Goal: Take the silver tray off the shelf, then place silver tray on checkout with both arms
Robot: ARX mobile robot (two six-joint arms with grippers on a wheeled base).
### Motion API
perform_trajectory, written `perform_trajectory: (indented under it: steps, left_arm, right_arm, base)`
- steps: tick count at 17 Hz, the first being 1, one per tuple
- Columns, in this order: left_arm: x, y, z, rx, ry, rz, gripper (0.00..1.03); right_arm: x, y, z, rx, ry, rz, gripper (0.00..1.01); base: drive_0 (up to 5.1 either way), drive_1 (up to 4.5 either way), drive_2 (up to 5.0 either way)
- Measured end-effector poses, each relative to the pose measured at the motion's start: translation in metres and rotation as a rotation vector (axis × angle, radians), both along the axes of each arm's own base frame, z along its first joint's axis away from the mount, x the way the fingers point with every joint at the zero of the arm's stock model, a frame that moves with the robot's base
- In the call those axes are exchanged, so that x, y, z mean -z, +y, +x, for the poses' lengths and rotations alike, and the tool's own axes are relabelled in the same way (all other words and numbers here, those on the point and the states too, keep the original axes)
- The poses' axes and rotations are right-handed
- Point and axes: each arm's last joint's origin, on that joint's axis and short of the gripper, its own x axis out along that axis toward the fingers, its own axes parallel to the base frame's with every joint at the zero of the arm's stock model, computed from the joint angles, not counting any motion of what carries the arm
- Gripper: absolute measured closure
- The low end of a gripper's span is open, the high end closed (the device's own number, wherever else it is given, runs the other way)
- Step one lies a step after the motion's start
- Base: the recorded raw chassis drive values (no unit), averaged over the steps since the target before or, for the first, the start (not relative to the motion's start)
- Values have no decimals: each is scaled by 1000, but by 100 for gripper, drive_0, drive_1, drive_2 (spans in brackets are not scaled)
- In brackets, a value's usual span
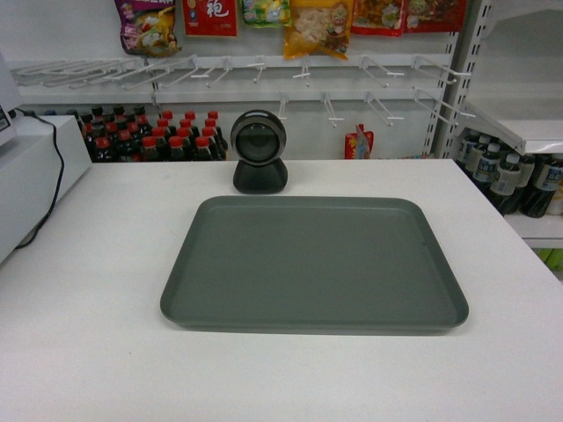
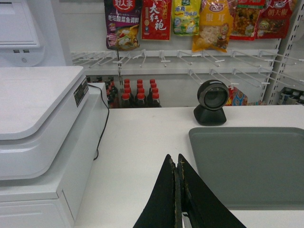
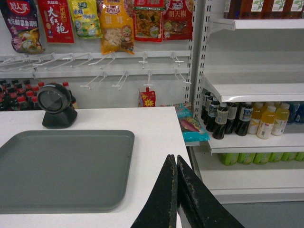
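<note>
The silver tray (image 1: 314, 264) lies flat on the white checkout (image 1: 97, 290), in front of the black round scanner (image 1: 258, 151). No gripper shows in the head view. In the left wrist view my left gripper (image 2: 176, 159) is shut and empty, hovering over the counter just left of the tray (image 2: 251, 166). The right wrist view shows my right gripper (image 3: 176, 159) shut and empty, near the counter's right edge, a little right of the tray (image 3: 61, 168). A white shelf (image 3: 256, 85) stands to the right.
A white register machine (image 2: 38, 123) with a black cable fills the counter's left side. Bottles stand on the right-hand shelves (image 3: 247, 118). Behind the counter hang snack bags (image 1: 318, 26) on hooks, with red-capped bottles (image 1: 158, 136) below.
</note>
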Motion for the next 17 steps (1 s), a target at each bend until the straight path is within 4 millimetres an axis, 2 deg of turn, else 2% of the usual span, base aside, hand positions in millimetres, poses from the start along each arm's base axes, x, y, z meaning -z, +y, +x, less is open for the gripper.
perform_trajectory:
  steps: [4, 11, 13, 14, 15, 16, 17]
  left_arm:
    - [1, 0, -7, 0, 2, 0, 102]
    - [7, 0, -16, 2, 56, 0, 102]
    - [1, 0, -19, -1, -5, 0, 102]
    - [5, 0, -19, 0, 21, 0, 102]
    - [4, 0, -19, 3, 17, 0, 102]
    - [4, 0, -19, 3, 15, 0, 98]
    - [4, 0, -19, 0, 16, 0, 87]
  right_arm:
    - [0, 0, -8, 0, -3, 0, 98]
    - [1, 0, -11, 0, -1, 0, 98]
    - [7, 0, -18, -4, 54, 0, 98]
    - [2, 0, -22, -6, -11, -1, 98]
    - [3, 1, -22, -6, 3, 0, 98]
    - [4, 1, -21, -7, 13, 0, 98]
    - [3, 1, -22, -6, 2, -1, 92]
  base:
    - [0, 0, 0]
    - [0, 0, 0]
    - [0, 0, 0]
    - [0, 0, 0]
    - [0, 0, 0]
    - [0, 0, 0]
    - [0, 0, 0]
